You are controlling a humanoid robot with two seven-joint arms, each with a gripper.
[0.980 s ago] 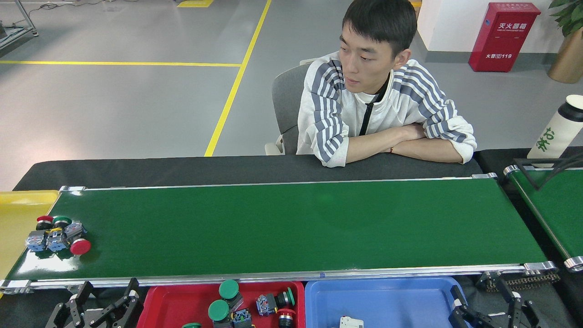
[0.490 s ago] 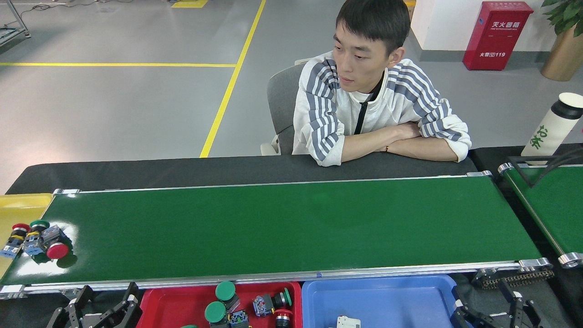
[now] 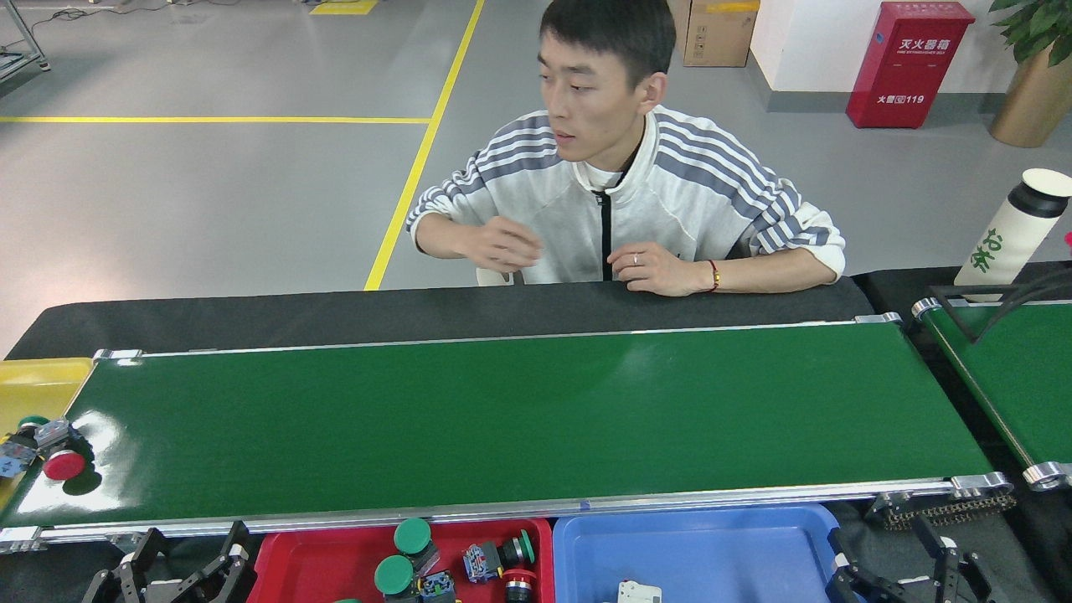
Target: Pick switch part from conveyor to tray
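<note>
The conveyor [image 3: 519, 419] runs across the middle of the head view, dark green and glossy. A small cluster of switch parts [image 3: 46, 452] lies at its far left end: a red mushroom button, a green cap and grey-blue contact blocks, partly over the belt's end. The red tray [image 3: 310, 561] below the near rail holds several switch parts [image 3: 419, 565]. My left gripper [image 3: 186, 554] stands open and empty at the bottom left, below the rail. My right gripper [image 3: 889, 559] stands open and empty at the bottom right, beside the blue tray [image 3: 712, 548].
A yellow tray [image 3: 38, 381] sits past the belt's left end. A white part [image 3: 636, 593] lies in the blue tray. A person [image 3: 620, 201] sits behind the belt, hands near the black table edge. A second green belt [image 3: 1009, 377] and a white bottle [image 3: 1013, 226] stand at right.
The cluster of switch parts has ridden left along the belt to its very end. The person has unfolded the arms, turned and lifted one hand. My grippers have stayed low.
</note>
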